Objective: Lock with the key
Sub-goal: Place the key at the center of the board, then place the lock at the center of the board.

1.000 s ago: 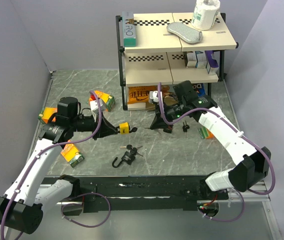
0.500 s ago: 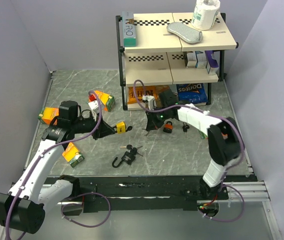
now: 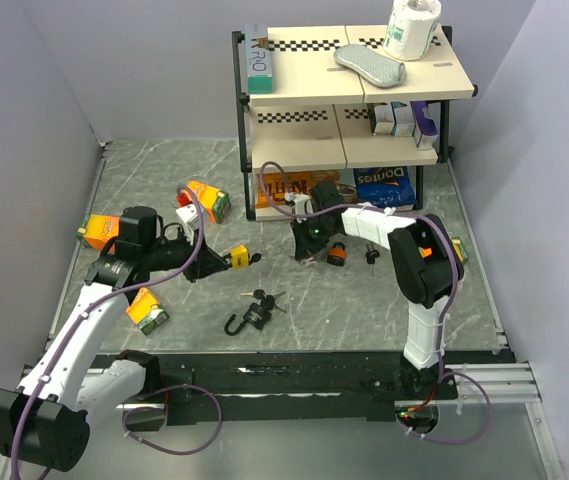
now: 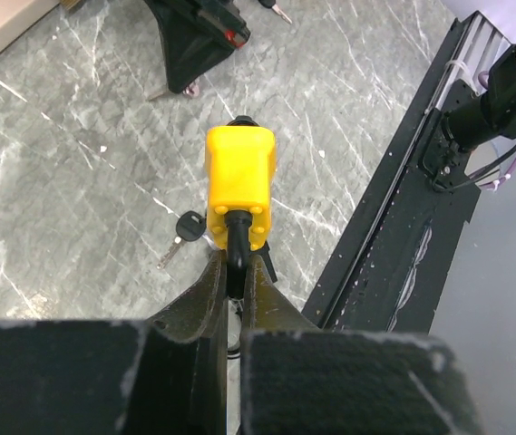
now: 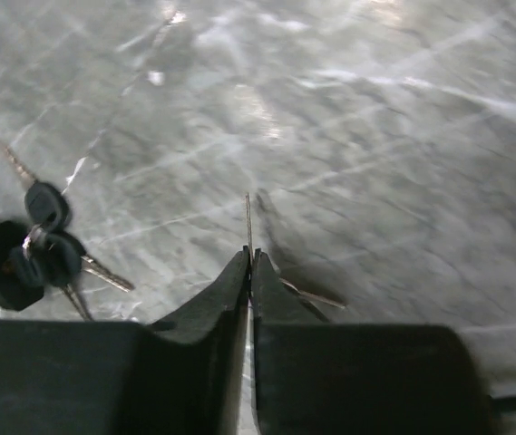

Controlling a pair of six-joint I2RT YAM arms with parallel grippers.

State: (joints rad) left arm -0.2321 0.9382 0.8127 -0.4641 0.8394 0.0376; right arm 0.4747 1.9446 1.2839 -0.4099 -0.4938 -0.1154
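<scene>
Left gripper clenches the yellow padlock by its shackle, off the worktop, presumably presenting it; right gripper pinches a key, blade outward.

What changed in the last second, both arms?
The right arm swung its elbow in from the far right and folded over the table's middle. The right gripper shifted slightly left, jaws pinched on what looks like a thin key blade. The left gripper drew the yellow padlock a little to the left. Unchanged: left grip on the shackle, black padlock, orange padlock.
</scene>
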